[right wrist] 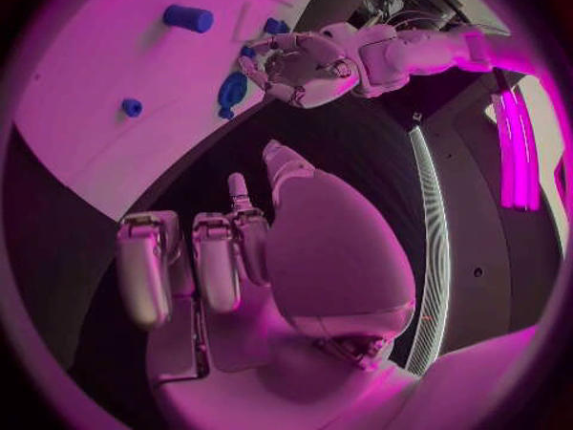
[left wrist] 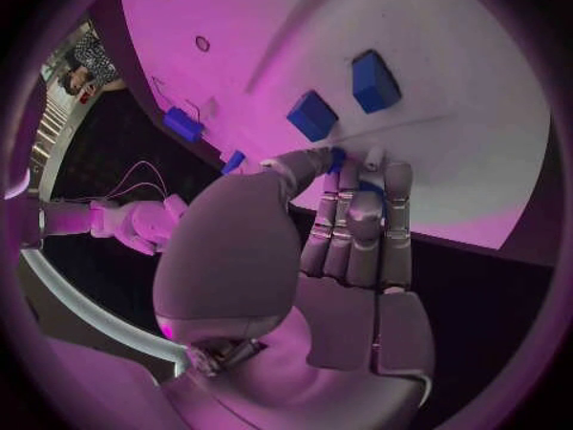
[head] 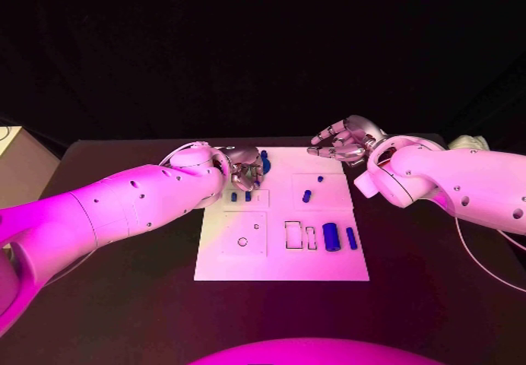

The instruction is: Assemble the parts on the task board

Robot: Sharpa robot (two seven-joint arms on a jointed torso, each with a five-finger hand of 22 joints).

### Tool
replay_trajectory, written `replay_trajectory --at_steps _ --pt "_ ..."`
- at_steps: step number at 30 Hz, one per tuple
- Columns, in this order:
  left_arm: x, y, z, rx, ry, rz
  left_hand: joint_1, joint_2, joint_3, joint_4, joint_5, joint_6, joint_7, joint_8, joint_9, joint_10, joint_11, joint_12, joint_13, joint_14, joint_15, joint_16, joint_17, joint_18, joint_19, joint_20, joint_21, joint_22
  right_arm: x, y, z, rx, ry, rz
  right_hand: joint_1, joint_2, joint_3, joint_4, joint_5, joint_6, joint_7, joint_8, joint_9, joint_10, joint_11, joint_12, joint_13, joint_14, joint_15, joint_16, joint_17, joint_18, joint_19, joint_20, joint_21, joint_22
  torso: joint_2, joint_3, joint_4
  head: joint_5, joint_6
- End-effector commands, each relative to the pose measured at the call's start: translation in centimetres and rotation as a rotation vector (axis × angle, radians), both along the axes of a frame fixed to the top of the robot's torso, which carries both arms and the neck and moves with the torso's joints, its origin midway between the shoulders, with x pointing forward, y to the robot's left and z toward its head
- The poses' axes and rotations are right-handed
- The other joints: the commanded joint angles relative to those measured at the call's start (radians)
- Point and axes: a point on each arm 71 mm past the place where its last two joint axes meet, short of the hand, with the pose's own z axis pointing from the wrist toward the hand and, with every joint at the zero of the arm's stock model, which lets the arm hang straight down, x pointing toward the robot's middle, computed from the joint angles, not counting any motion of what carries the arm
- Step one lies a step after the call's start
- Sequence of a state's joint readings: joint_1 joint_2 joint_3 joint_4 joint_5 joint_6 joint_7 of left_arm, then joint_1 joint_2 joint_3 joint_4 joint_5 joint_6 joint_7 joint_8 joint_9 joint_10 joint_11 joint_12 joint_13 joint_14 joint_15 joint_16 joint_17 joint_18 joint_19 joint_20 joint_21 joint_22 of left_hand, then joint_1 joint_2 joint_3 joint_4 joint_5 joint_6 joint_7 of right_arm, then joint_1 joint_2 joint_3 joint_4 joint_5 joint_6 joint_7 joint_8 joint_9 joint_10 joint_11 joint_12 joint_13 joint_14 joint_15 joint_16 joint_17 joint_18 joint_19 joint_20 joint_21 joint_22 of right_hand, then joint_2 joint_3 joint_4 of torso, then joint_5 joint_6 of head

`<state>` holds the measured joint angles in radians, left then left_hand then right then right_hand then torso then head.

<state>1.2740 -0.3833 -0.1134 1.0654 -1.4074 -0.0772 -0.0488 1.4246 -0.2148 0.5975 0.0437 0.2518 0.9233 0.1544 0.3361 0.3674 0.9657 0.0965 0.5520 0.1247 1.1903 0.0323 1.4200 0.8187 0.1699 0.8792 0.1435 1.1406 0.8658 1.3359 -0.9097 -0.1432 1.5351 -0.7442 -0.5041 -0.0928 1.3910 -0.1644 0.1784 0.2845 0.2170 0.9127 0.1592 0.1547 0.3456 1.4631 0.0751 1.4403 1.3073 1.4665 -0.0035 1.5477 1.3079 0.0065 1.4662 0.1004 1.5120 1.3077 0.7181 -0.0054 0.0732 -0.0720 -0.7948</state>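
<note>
The white task board [head: 280, 262] lies in the middle of the black table. My left hand [head: 243, 170] is over its far left corner and pinches a long blue part [head: 264, 161] between thumb and fingers; a sliver of that blue part [left wrist: 339, 156] shows in the left wrist view, and the right wrist view shows the blue part [right wrist: 230, 89] at the left hand [right wrist: 299, 65]. Two small blue parts [head: 240, 196] stand just nearer than that hand. My right hand [head: 346, 141] hovers off the board's far right corner, fingers apart, holding nothing.
Two small blue pieces [head: 307, 196] stand right of the board's middle. A thick blue cylinder [head: 330, 236] and a blue bar [head: 352, 238] lie at its right, beside outlined slots [head: 294, 234]. A pale box [head: 17, 171] sits at the table's left, a white object [head: 469, 142] at far right.
</note>
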Motion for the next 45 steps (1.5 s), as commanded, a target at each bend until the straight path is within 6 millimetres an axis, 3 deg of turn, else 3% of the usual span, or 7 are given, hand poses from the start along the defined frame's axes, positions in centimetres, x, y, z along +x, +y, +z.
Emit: replay_trajectory --at_steps 1,11,18,26,38,45 --pt "-0.2 0.0 -0.6 0.027 0.029 -0.004 0.001 0.012 0.002 -0.009 -0.005 0.007 -0.001 0.003 0.002 0.009 -0.003 0.001 0.002 0.006 0.0 0.002 -0.002 0.006 0.005 0.0 0.004 0.003 0.0 0.1 0.0 -0.007 -0.005 0.017 -0.002 0.004 0.005 0.0 0.004 0.006 0.0 0.002 -0.001 -0.002 0.0 -0.001 0.15 0.089 0.004 -0.004 0.201 0.01 0.076 0.003 -0.003 0.222 0.0 -0.0003 0.0 -0.001 0.0" --pt "-0.1 -0.2 -0.5 0.025 0.019 -0.007 0.021 0.025 0.022 -0.038 -0.002 0.008 0.004 -0.014 0.0 0.011 0.001 -0.016 0.001 -0.005 0.0 -0.007 -0.031 0.008 -0.008 -0.008 0.017 0.007 0.0 0.2 0.0 -0.007 -0.007 0.017 -0.001 0.005 0.006 -0.001 0.004 0.007 0.0 0.002 -0.001 -0.001 0.0 0.0 0.151 0.089 0.004 -0.004 0.202 0.01 0.076 0.003 -0.004 0.222 0.001 0.0006 -0.002 -0.001 0.002" --pt "-0.1 -0.3 -0.3 -0.005 0.0 -0.013 0.025 0.032 0.031 -0.054 -0.001 0.021 0.003 -0.019 0.001 0.035 -0.002 -0.015 0.005 0.023 -0.003 0.004 0.001 0.0 0.027 -0.01 0.053 0.05 -0.1 0.2 0.0 -0.006 -0.008 0.018 -0.001 0.005 0.006 -0.001 0.004 0.007 0.0 0.002 -0.001 -0.001 0.0 0.0 0.151 0.089 0.004 -0.004 0.202 0.01 0.076 0.003 -0.004 0.222 -0.001 0.0015 -0.0008 -0.003 0.003" --pt "-0.2 -0.1 0.2 -0.094 -0.019 -0.022 0.024 0.035 0.044 -0.064 0.006 0.021 0.006 -0.03 -0.001 0.04 -0.001 -0.025 0.005 0.028 -0.003 0.002 -0.002 0.0 0.026 -0.013 0.065 0.058 -0.1 0.2 0.0 -0.003 -0.007 0.019 0.0 0.006 0.008 -0.001 0.004 0.007 0.0 0.003 -0.001 -0.001 0.0 0.0 0.15 0.089 0.004 -0.005 0.201 0.01 0.075 0.002 -0.005 0.221 -0.001 -0.0003 -0.0011 -0.003 0.006" --pt "-0.5 2.4 2.3 -0.201 -0.03 0.0 0.009 0.029 0.045 -0.065 0.007 0.032 0.006 -0.034 0.0 0.046 0.0 -0.036 0.004 0.028 -0.002 0.0 -0.014 0.0 0.022 -0.013 0.069 0.06 -0.1 -0.1 0.0 -0.003 -0.007 0.012 0.0 0.006 0.008 -0.001 0.004 0.007 0.0 0.003 -0.001 -0.001 0.0 0.0 0.15 0.089 0.004 -0.005 0.201 0.01 0.075 0.002 -0.005 0.221 -0.004 -0.0016 0.005 -0.004 0.008" --pt "-0.5 4.0 2.8 -0.207 -0.037 0.018 0.007 0.028 0.046 -0.066 0.007 0.034 0.006 -0.035 0.0 0.046 0.0 -0.039 0.004 0.028 -0.002 -0.001 -0.014 0.0 0.022 -0.013 0.07 0.062 -0.1 -0.2 0.0 -0.003 -0.007 0.01 0.0 0.007 0.009 0.0 0.005 0.008 0.0 0.003 -0.002 0.0 0.0 0.001 0.151 0.089 0.004 -0.005 0.2 0.01 0.075 0.002 -0.005 0.221 0.0 -0.0008 0.0017 0.0 0.01"
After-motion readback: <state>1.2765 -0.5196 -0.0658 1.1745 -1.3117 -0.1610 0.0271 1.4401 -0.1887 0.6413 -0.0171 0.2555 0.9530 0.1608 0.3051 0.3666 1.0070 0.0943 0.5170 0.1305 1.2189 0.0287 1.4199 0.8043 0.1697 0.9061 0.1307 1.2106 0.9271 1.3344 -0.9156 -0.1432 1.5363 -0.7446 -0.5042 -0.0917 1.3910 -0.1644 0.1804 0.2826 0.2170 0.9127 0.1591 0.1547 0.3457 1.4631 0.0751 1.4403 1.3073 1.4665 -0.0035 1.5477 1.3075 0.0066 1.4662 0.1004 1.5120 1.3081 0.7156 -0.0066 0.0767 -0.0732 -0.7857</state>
